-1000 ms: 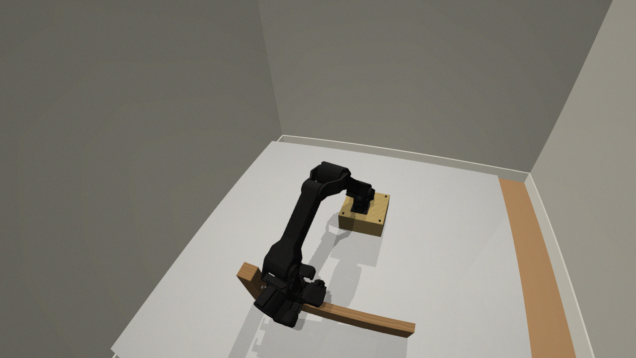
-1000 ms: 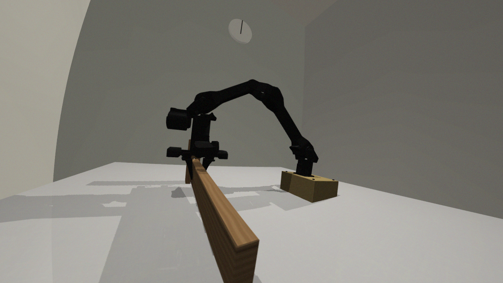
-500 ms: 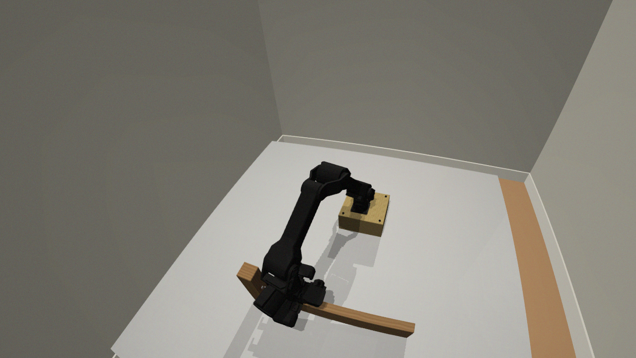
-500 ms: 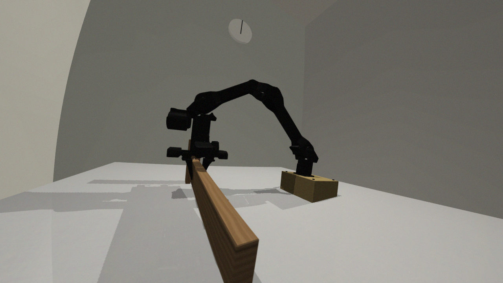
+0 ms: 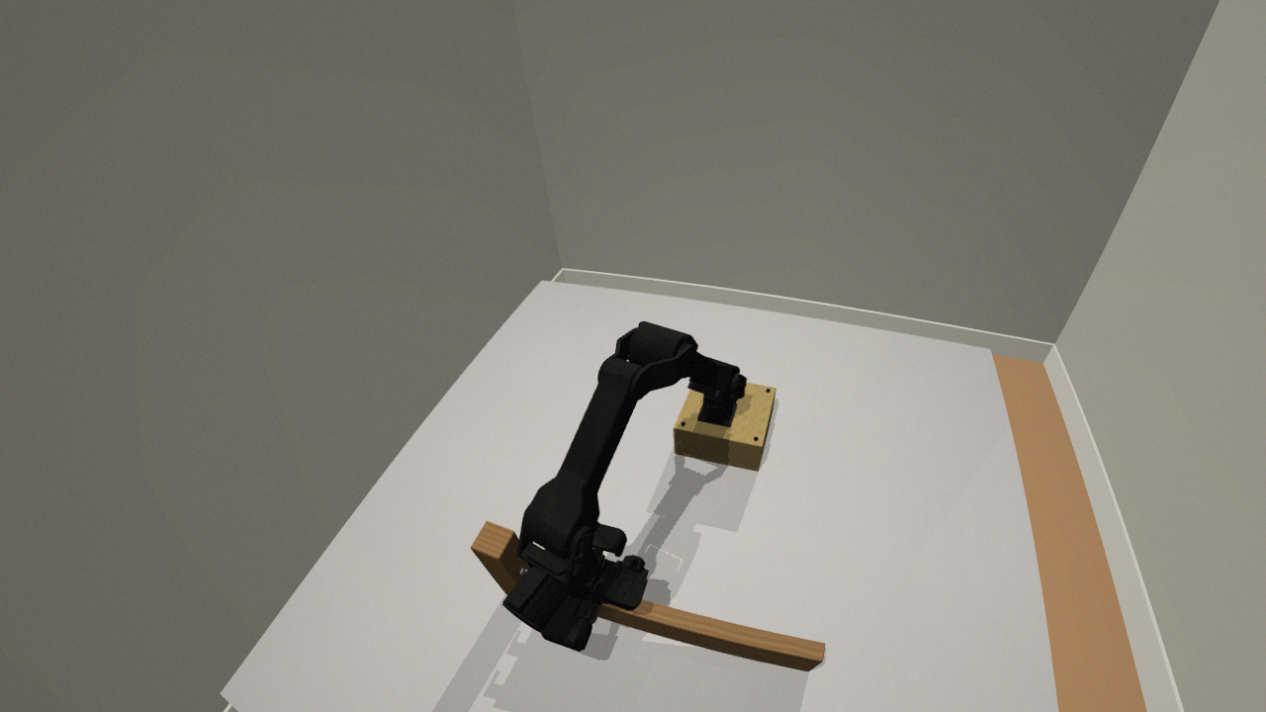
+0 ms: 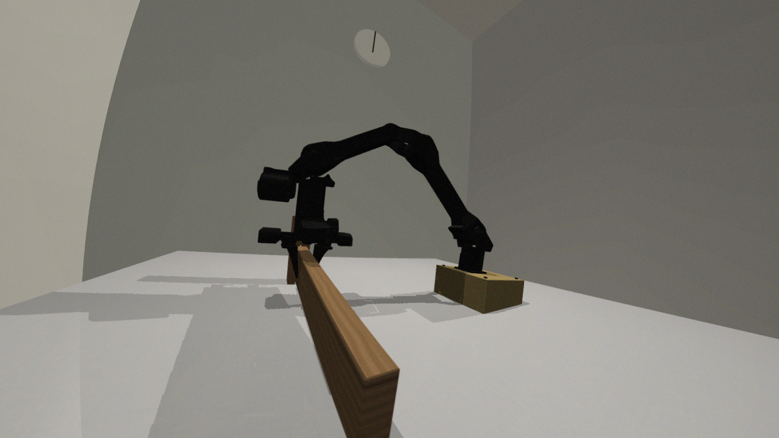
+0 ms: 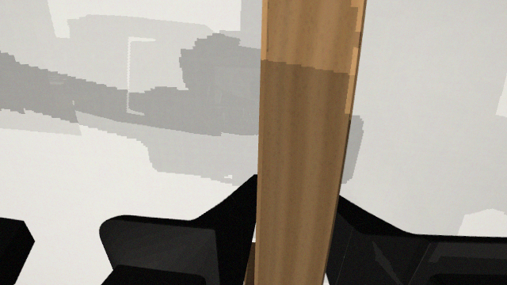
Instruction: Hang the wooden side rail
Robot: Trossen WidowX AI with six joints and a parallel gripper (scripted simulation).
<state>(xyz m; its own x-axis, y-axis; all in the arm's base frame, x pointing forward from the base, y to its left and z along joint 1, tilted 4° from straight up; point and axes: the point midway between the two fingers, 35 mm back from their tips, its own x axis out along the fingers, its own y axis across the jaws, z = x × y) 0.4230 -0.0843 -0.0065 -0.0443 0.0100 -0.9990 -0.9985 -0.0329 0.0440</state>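
Note:
The wooden side rail (image 5: pixel 725 633) (image 6: pixel 348 337) (image 7: pixel 305 119) stands on edge, with its long part reaching away from the post. My gripper (image 6: pixel 306 262) (image 7: pixel 281 181) is shut on the rail from above, one finger on each side, close to its hook end. The headboard post (image 5: pixel 493 538) (image 6: pixel 290 273) stands upright just beyond that end, partly hidden by the arm. A small shiny bit of metal (image 5: pixel 523 571) shows between post and gripper. The slot, the pins and how the hooks sit cannot be made out. The rail's far end is low at the table; its contact is not clear.
The arm's base stands on a yellowish wooden block (image 5: pixel 748 420) (image 6: pixel 503 297) to one side of the rail. The arm arches from it over the white table (image 5: pixel 885 495) (image 6: pixel 571 370). A brown strip (image 5: pixel 1062 531) runs along the table's right side in the top view.

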